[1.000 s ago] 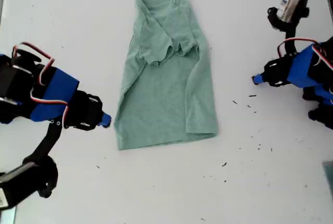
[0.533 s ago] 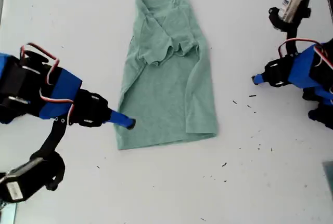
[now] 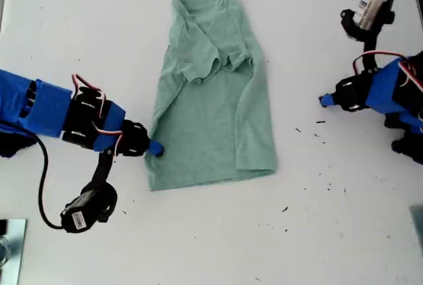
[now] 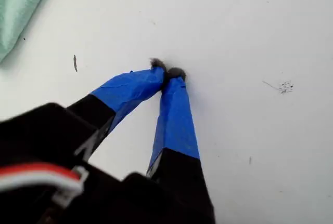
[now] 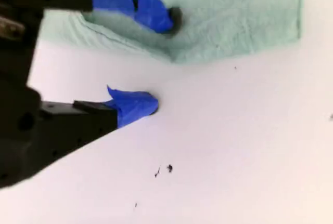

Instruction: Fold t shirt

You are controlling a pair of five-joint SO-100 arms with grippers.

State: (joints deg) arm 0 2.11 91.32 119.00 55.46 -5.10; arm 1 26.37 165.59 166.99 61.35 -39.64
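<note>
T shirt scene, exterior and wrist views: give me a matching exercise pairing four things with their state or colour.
Things:
1. my first hand
2. my second hand
3. t shirt
4. table

States:
A. white, speckled with dark bits
B. open, one finger over the shirt's edge
C. shut, over bare table
D. pale green, lying spread out

Pairs: 1-C, 2-B, 3-D, 4-A

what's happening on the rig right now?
Two SO-100 arms are folding a pale green t shirt that lies partly folded on the white table, both sleeves turned in. My second gripper is open at the shirt's edge on the exterior view's left, near the hem, one finger over the fabric and one over the bare table. Nothing is pinched yet. My first gripper is shut on nothing, over bare table on the exterior view's right.
</note>
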